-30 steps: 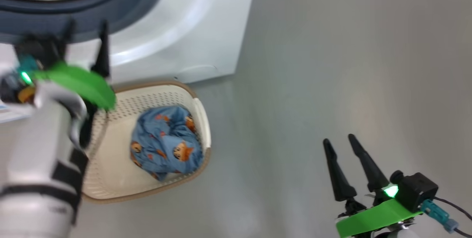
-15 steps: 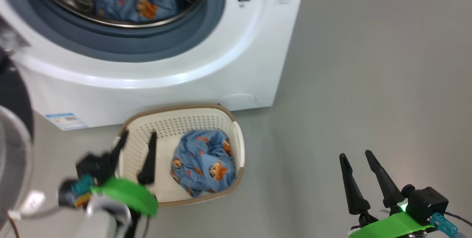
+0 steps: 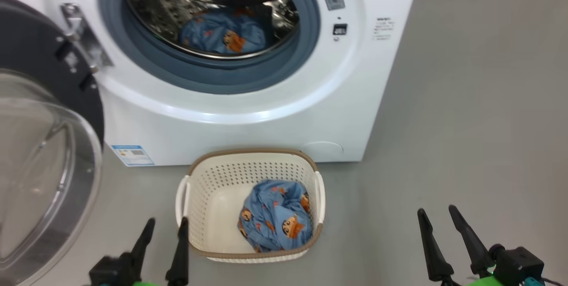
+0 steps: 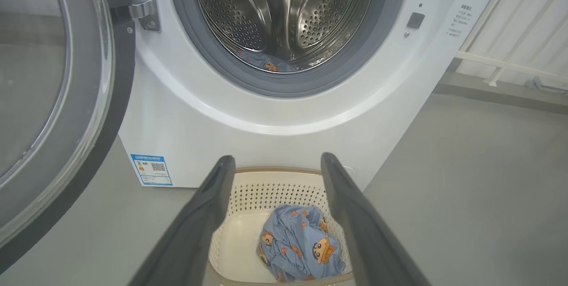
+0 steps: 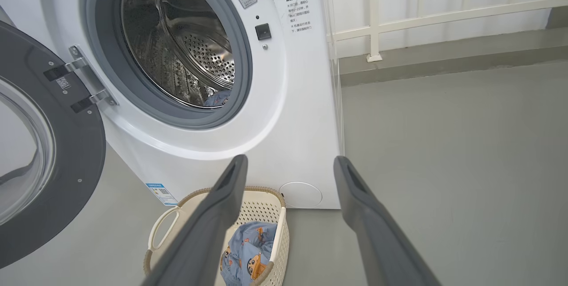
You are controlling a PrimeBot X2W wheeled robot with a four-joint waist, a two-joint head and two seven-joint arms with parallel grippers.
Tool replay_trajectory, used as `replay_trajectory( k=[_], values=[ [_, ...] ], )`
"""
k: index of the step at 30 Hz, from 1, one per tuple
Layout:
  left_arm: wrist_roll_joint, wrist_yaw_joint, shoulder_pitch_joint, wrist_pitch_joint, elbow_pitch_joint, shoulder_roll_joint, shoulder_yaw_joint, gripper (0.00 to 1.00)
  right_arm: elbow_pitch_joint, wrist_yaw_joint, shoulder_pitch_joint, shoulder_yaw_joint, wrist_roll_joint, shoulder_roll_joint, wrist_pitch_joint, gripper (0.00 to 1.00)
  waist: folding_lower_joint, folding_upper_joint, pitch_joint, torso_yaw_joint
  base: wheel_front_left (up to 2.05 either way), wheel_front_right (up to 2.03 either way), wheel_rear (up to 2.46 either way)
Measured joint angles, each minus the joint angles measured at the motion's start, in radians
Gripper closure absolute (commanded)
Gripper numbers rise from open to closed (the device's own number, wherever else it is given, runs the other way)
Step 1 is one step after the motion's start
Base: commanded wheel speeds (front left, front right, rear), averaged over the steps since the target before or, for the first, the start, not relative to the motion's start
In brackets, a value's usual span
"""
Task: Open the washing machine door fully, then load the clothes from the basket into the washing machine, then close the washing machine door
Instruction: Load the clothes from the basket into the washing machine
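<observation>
The white washing machine (image 3: 248,113) fills the upper left of the head view, its door (image 3: 40,153) swung wide open to the left. One piece of the blue printed clothes (image 3: 224,33) lies in the steel drum. Another piece (image 3: 275,221) sits in the cream basket (image 3: 208,197) on the floor before the machine. My left gripper (image 3: 165,226) is open and empty just left of the basket's near corner. My right gripper (image 3: 437,216) is open and empty, well right of the basket. The left wrist view shows the basket (image 4: 248,188) and clothes (image 4: 301,241) between its fingers.
Grey floor (image 3: 466,122) stretches to the right of the machine. A white railing (image 5: 421,15) runs along the wall behind it in the right wrist view. A blue label sticker (image 3: 133,155) sits low on the machine's front.
The head camera has tilted up, bringing the drum and door into view. My left arm has moved from near the drum opening to the basket's left side, open and empty.
</observation>
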Motion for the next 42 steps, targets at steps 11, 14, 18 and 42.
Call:
replay_trajectory(
  k=[11,14,18,42],
  values=[
    [0.054,0.002,0.128,0.0,-0.061,-0.014,0.077,0.0,-0.019,0.0,0.091,-0.053,-0.01,0.001,0.0,0.0,-0.0001,0.0,-0.081,0.041,0.0,0.0,0.0],
    [0.06,0.001,0.156,0.0,-0.068,-0.014,0.101,0.0,-0.026,0.0,0.098,-0.057,-0.011,0.002,0.0,0.0,0.0,0.0,-0.096,0.046,0.0,0.0,0.0],
    [0.067,0.0,0.188,0.0,-0.078,-0.014,0.13,0.0,-0.031,0.0,0.101,-0.061,-0.011,0.003,0.0,0.0,0.0,0.0,-0.109,0.041,0.0,0.0,0.0],
    [0.043,0.028,0.215,0.0,-0.102,-0.015,0.148,0.0,-0.042,0.0,0.117,-0.06,-0.019,0.003,0.0,0.0,0.0,0.0,-0.12,-0.011,0.0,0.0,0.0]
  ],
)
